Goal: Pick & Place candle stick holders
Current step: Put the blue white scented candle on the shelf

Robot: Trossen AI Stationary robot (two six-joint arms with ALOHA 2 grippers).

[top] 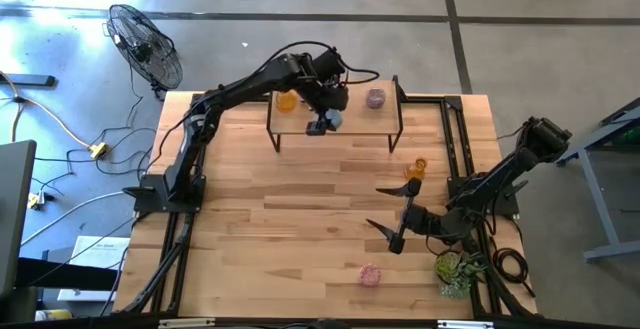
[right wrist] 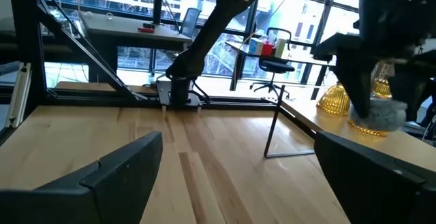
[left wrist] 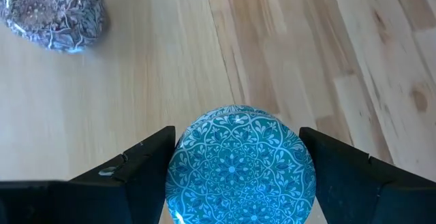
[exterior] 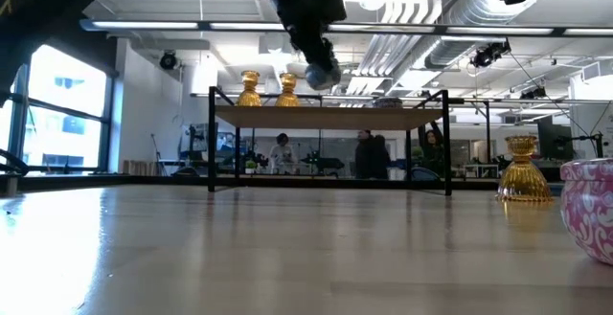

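My left gripper [top: 325, 124] hangs over the raised wooden shelf [top: 350, 129] at the table's far side, shut on a pale blue patterned candle stick holder [left wrist: 238, 166]. On the shelf stand two amber holders [exterior: 249, 87] [exterior: 287, 87] and a pink one [top: 375, 97]. Another amber holder [top: 418, 167] stands on the table right of the shelf. A second pink holder [top: 371, 274] stands near the front edge. My right gripper [top: 375, 207] waits open and level at the table's right, with nothing between its fingers. My left gripper pinches the blue holder by two opposite sides [left wrist: 178, 169] between its two fingers [left wrist: 146, 159]. The fingers slant down from above. The holder's round patterned face is turned toward the wrist, and the holder hangs clear above the shelf top [exterior: 321, 74].
The shelf stands on thin black legs [exterior: 211, 143]. A green potted plant [top: 458, 269] sits at the front right corner beside the right arm. Black frame rails [top: 455, 139] run along the table's sides. Bare wood lies between the shelf and the front edge.
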